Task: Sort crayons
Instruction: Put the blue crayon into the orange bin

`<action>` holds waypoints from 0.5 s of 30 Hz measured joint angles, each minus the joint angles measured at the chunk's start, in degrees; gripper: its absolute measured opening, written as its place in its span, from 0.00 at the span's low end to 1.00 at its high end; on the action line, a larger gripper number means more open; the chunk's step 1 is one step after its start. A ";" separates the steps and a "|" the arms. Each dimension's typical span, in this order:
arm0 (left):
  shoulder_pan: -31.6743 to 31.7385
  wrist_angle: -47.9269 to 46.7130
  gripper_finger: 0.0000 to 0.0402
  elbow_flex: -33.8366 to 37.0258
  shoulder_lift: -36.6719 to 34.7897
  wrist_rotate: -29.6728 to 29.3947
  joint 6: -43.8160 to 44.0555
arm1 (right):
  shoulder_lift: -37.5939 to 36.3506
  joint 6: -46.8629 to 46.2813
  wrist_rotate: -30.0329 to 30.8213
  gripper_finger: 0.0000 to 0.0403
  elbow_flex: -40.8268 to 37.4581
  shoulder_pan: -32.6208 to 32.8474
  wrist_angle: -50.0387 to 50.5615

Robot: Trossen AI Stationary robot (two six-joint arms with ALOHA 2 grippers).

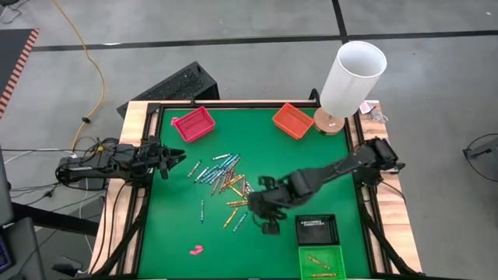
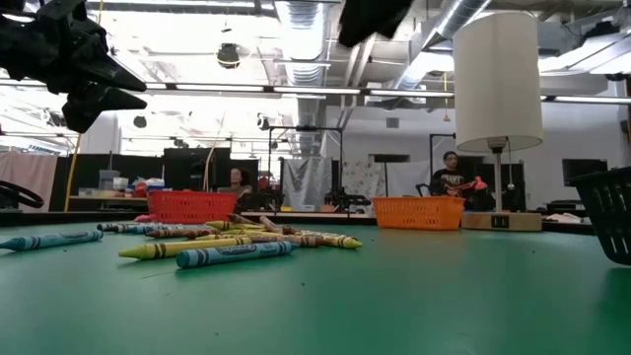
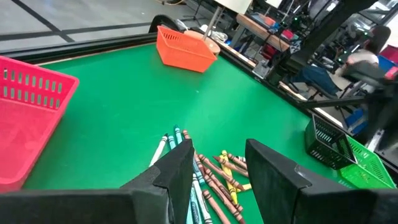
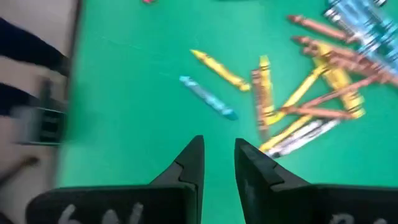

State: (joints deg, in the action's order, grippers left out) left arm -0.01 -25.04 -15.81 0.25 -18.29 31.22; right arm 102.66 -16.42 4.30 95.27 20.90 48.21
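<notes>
My right gripper (image 1: pixel 268 222), fingers parted narrowly and empty, hovers lower centre of the high view. The crayons (image 1: pixel 226 183) lie just up-left, long axes mostly diagonal; my left gripper (image 1: pixel 180 162), spread, waits farther left.

Even overhead light falls on the green table (image 1: pixel 171 233), with only soft shadows. At table height, bright ceiling lights (image 2: pixel 296 20) glare and leave the arm dark. Beyond the right gripper's (image 4: pixel 219 163) jaws the crayons (image 4: pixel 311 93) smear with motion blur; the left wrist picture is sharp.
</notes>
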 joint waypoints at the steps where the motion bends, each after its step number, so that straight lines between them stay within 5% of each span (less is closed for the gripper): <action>1: 0.00 0.00 0.34 0.00 -0.02 -0.04 -0.02 | 0.87 2.76 -1.07 0.21 -0.01 -1.20 -0.64; 9: -0.01 0.09 0.34 0.02 0.00 0.75 -0.45 | 7.13 17.38 -11.23 0.21 0.00 -6.94 -7.77; 15: -0.01 -0.08 0.34 0.02 0.00 1.05 -0.48 | 11.27 25.89 -13.30 0.21 1.44 -7.86 -8.62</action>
State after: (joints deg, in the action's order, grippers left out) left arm -0.02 -25.11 -15.79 0.25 -17.23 30.74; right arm 113.93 9.46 -8.99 96.71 13.04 39.58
